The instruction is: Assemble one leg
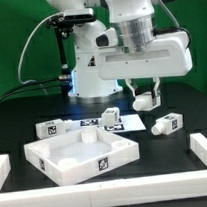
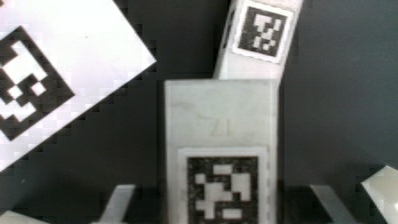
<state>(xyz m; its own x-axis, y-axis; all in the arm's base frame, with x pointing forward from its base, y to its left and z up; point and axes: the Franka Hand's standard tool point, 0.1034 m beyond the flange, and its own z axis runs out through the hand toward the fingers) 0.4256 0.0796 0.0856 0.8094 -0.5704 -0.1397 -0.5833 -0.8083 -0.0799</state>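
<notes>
In the wrist view a short white leg [image 2: 222, 120] with a black-and-white tag on its near end stands between my two fingers [image 2: 125, 200]. My gripper [image 2: 222, 205] is shut on it. The exterior view shows the gripper [image 1: 144, 101] a little above the black table, behind the tray, with the white leg [image 1: 146, 92] in its fingers. Three more legs lie on the table: one [image 1: 48, 126] at the exterior view's left, one [image 1: 110, 116] in the middle, one [image 1: 166, 125] at the right. Beyond the held leg, the wrist view shows another leg [image 2: 263, 30].
The large white square tray-like part [image 1: 40, 156] with a raised rim lies at the front left of the exterior view. The marker board [image 1: 131, 121] [image 2: 54, 90] lies flat to the left of the gripper. White rails [image 1: 205, 149] border the table's left and right sides.
</notes>
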